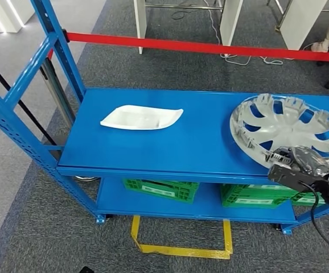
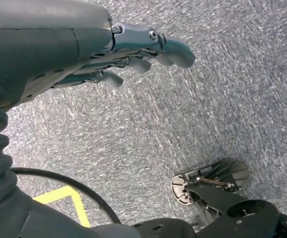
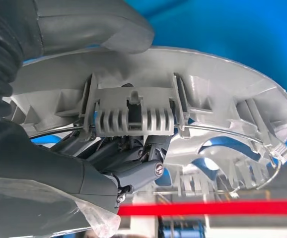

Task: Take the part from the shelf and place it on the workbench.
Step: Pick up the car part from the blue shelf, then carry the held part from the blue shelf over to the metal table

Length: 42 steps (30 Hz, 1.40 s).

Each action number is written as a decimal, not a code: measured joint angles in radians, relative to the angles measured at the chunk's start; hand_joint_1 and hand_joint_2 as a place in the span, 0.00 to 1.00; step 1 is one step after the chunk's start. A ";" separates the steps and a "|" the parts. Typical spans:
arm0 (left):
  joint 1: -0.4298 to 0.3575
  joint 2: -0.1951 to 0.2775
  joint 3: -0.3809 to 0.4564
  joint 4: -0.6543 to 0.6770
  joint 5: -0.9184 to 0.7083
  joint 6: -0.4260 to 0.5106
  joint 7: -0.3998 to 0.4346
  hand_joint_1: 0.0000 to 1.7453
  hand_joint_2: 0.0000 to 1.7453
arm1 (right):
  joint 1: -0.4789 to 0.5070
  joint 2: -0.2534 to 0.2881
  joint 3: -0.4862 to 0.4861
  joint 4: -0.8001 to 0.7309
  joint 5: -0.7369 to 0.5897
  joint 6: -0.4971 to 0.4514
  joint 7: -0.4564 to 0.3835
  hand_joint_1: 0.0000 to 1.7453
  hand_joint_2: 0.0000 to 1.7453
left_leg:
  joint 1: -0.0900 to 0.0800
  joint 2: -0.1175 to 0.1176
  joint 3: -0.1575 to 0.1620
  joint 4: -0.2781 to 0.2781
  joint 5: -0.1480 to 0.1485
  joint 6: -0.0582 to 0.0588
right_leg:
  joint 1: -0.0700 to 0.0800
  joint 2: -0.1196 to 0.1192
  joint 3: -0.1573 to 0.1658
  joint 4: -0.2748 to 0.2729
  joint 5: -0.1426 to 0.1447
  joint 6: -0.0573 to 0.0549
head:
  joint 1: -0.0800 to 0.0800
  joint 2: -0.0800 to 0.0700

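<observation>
- My right hand (image 1: 298, 168) is at the near rim of the round silver-grey plastic wheel cover (image 1: 287, 128), at the right end of the blue metal shelf (image 1: 163, 145)'s top deck.
- Right wrist view: my thick grey thumb (image 3: 97, 25) lies on one face of the wheel cover (image 3: 194, 84), my darker fingers (image 3: 134, 168) are curled against the opposite, ribbed face beside a clip block. The rim is pinched between them.
- The wheel cover lies inner side up, ribs and clips showing; most of it rests on the deck, its near edge at the deck's front lip where my hand meets it. I cannot tell whether that edge is lifted.
- My left hand (image 2: 97, 54) hangs over the floor, holding nothing; fingers (image 2: 172, 49) extended and lying close together.
- Surface: the top deck is painted blue, flat and smooth. A white, flat, pointed plastic panel (image 1: 142, 118) lies left of centre on it, well apart from the wheel cover.
- Lower deck: at least three green plastic crates (image 1: 160, 189) stand side by side under the top deck.
- Frame: perforated blue uprights (image 1: 8, 122) and slanted braces at the shelf's left end.
- Floor: grey speckled carpet (image 1: 46, 233); yellow tape (image 1: 184, 249) marks an open rectangle in front of the shelf, and a corner of yellow tape also shows in the left wrist view.
- Room behind: a red barrier strip (image 1: 205, 48) runs across beyond the shelf; white furniture legs (image 1: 231, 20) and loose cables on the carpet past it.
- A person's shoe (image 1: 321, 45) shows at the far right, beyond the strip.
</observation>
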<state>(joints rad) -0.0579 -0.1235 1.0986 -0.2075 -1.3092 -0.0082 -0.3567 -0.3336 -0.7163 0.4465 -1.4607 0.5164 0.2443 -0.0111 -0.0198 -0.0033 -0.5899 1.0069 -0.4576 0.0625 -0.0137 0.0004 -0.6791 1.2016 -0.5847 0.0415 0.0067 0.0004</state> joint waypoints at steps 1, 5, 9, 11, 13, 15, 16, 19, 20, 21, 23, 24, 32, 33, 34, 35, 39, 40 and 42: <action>0.000 -0.001 0.000 0.000 -0.002 -0.001 0.000 0.00 1.00 | -0.012 0.000 0.006 0.000 -0.002 0.000 -0.004 1.00 1.00 | 0.000 0.000 0.000 0.000 0.000 0.000 | -0.001 0.000 -0.028 0.060 -0.020 0.003 | 0.000 0.000; -0.001 -0.005 0.000 0.000 -0.007 -0.004 0.000 0.00 1.00 | -0.049 0.000 0.027 0.000 -0.006 -0.002 -0.013 1.00 1.00 | 0.007 -0.002 0.003 0.008 -0.006 -0.009 | -0.012 -0.002 0.010 -0.028 0.065 0.021 | 0.000 0.000; -0.001 -0.003 0.000 0.000 -0.014 -0.007 0.000 0.00 1.00 | -0.092 0.005 0.049 0.001 -0.006 -0.013 -0.032 1.00 1.00 | 0.003 -0.005 -0.012 0.028 -0.013 -0.030 | -0.011 0.002 0.081 -0.166 0.099 0.010 | 0.003 0.000; -0.002 -0.002 -0.001 0.000 -0.018 -0.008 0.000 0.00 1.00 | -0.120 0.011 0.065 0.002 -0.002 -0.014 -0.037 1.00 1.00 | 0.003 -0.005 -0.016 0.034 -0.017 -0.037 | -0.014 0.004 0.077 -0.166 0.099 -0.004 | 0.002 0.000; -0.006 -0.001 -0.002 0.000 -0.021 -0.008 0.000 0.00 1.00 | -0.157 0.017 0.079 0.002 0.005 -0.014 -0.038 1.00 1.00 | 0.005 -0.004 -0.036 0.083 -0.049 -0.048 | -0.016 0.003 0.079 -0.166 0.099 -0.017 | -0.002 0.000; -0.011 -0.002 -0.003 0.000 -0.025 -0.008 0.000 0.00 1.00 | -0.190 0.022 0.092 0.002 0.018 -0.023 -0.038 1.00 1.00 | 0.008 -0.004 -0.090 0.202 -0.107 -0.057 | -0.014 0.001 0.081 -0.166 0.097 -0.025 | -0.006 0.000; -0.013 -0.003 -0.004 0.000 -0.027 -0.009 0.000 0.00 1.00 | -0.201 0.026 0.098 0.002 0.027 -0.036 -0.040 1.00 1.00 | 0.010 -0.004 -0.120 0.264 -0.129 -0.058 | -0.011 0.000 0.081 -0.166 0.097 -0.027 | -0.006 0.000; -0.015 -0.004 -0.008 0.000 -0.032 -0.010 0.000 0.00 1.00 | -0.210 0.047 0.115 0.002 0.067 -0.108 -0.056 1.00 1.00 | 0.007 -0.004 -0.134 0.278 -0.093 -0.044 | -0.002 0.000 0.087 -0.166 0.093 -0.032 | -0.006 0.000; -0.015 -0.004 -0.010 0.000 -0.034 -0.010 0.000 0.00 1.00 | -0.208 0.055 0.120 0.002 0.084 -0.135 -0.063 1.00 1.00 | 0.003 -0.004 -0.110 0.218 -0.053 -0.035 | 0.000 0.000 0.089 -0.166 0.092 -0.034 | -0.005 0.000; -0.015 -0.003 -0.011 0.000 -0.036 -0.011 0.000 0.00 1.00 | -0.205 0.065 0.125 0.002 0.100 -0.158 -0.068 1.00 1.00 | -0.002 -0.004 -0.082 0.153 -0.022 -0.024 | 0.002 0.001 0.090 -0.167 0.091 -0.034 | -0.005 0.000; -0.015 -0.003 -0.013 0.000 -0.039 -0.011 0.000 0.00 1.00 | -0.199 0.081 0.134 0.002 0.125 -0.190 -0.074 1.00 1.00 | -0.011 -0.004 -0.045 0.062 0.011 -0.009 | 0.003 0.002 0.088 -0.168 0.091 -0.032 | -0.005 0.000; -0.015 -0.003 -0.014 0.000 -0.041 -0.011 0.002 0.00 1.00 | -0.196 0.089 0.140 0.001 0.134 -0.198 -0.075 1.00 1.00 | -0.013 -0.003 -0.040 0.047 0.010 -0.006 | 0.003 0.001 0.087 -0.170 0.091 -0.030 | -0.005 0.000; -0.018 -0.010 -0.024 0.000 -0.046 -0.012 0.026 0.00 1.00 | -0.196 0.129 0.166 -0.011 0.171 -0.222 -0.094 1.00 1.00 | 0.000 -0.002 -0.022 -0.005 0.021 0.001 | 0.002 0.001 -0.040 0.070 -0.024 -0.006 | 0.001 0.000; -0.018 -0.012 -0.024 0.000 -0.045 -0.011 0.030 0.00 1.00 | -0.195 0.134 0.169 -0.013 0.173 -0.225 -0.098 1.00 1.00 | 0.001 -0.002 -0.021 -0.004 0.020 0.000 | 0.001 0.000 -0.059 0.101 -0.023 -0.002 | 0.001 0.000; -0.018 -0.013 -0.024 0.000 -0.045 -0.010 0.033 0.00 1.00 | -0.195 0.138 0.171 -0.015 0.174 -0.226 -0.101 1.00 1.00 | 0.003 -0.002 -0.020 -0.003 0.019 -0.002 | -0.001 0.000 -0.058 0.091 -0.003 0.003 | 0.001 0.000; -0.018 -0.015 -0.024 0.000 -0.044 -0.008 0.036 0.00 1.00 | -0.196 0.141 0.173 -0.017 0.175 -0.227 -0.103 1.00 1.00 | 0.006 -0.003 -0.019 0.000 0.016 -0.006 | -0.005 -0.001 -0.037 0.042 0.033 0.008 | 0.001 0.000; -0.018 -0.015 -0.024 0.000 -0.043 -0.005 0.039 0.00 1.00 | -0.204 0.152 0.177 -0.024 0.177 -0.230 -0.103 1.00 1.00 | 0.006 -0.007 -0.030 0.030 0.006 -0.028 | -0.010 -0.003 0.063 -0.157 0.108 0.015 | 0.003 0.000; -0.018 -0.014 -0.024 0.000 -0.043 -0.005 0.041 0.00 1.00 | -0.204 0.155 0.178 -0.025 0.179 -0.231 -0.104 1.00 1.00 | 0.005 -0.007 -0.034 0.035 0.007 -0.031 | -0.008 -0.001 0.067 -0.158 0.106 0.008 | 0.002 0.000; -0.019 -0.014 -0.024 0.000 -0.043 -0.005 0.045 0.00 1.00 | -0.204 0.159 0.178 -0.025 0.181 -0.233 -0.105 1.00 1.00 | 0.005 -0.007 -0.038 0.042 0.002 -0.039 | -0.010 -0.001 0.063 -0.157 0.109 -0.004 | 0.001 0.000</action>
<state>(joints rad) -0.0766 -0.1372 1.0746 -0.2075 -1.3522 -0.0134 -0.3118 -0.5372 -0.5572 0.6249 -1.4859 0.6974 0.0114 -0.1156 -0.0144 -0.0101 -0.6282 1.0486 -0.4558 0.0238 -0.0236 -0.0005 -0.6162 1.0449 -0.4756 0.0376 0.0081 0.0004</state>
